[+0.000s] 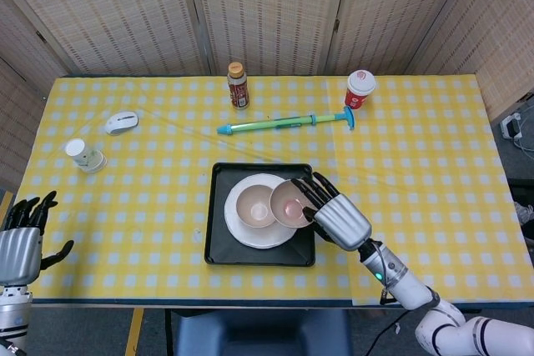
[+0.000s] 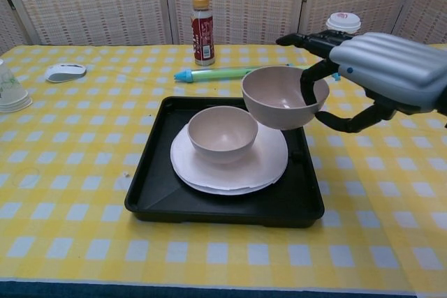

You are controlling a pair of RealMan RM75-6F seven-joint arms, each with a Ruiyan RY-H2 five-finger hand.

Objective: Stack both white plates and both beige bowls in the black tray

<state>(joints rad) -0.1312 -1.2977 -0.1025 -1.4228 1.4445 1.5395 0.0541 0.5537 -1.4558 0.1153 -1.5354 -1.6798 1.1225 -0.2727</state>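
Observation:
My right hand [image 1: 338, 218] [image 2: 380, 75] grips a beige bowl [image 1: 290, 203] [image 2: 283, 95] by its rim and holds it in the air over the right part of the black tray [image 1: 219, 251] [image 2: 230, 207]. In the tray lie the stacked white plates [image 1: 260, 236] [image 2: 262, 165], and a second beige bowl [image 1: 253, 207] [image 2: 221, 133] stands upright on them. The held bowl hangs just to the right of that one, slightly tilted. My left hand [image 1: 21, 239] hovers open off the table's left front edge, seen only in the head view.
Behind the tray lie a green and blue pump tube [image 1: 286, 123] [image 2: 255, 72], a brown sauce bottle [image 1: 239, 85] [image 2: 202, 21] and a red paper cup [image 1: 360, 89] [image 2: 341, 27]. At the far left are a white mouse [image 1: 121, 122] [image 2: 65, 72] and an overturned clear cup [image 1: 84, 156] [image 2: 8, 90].

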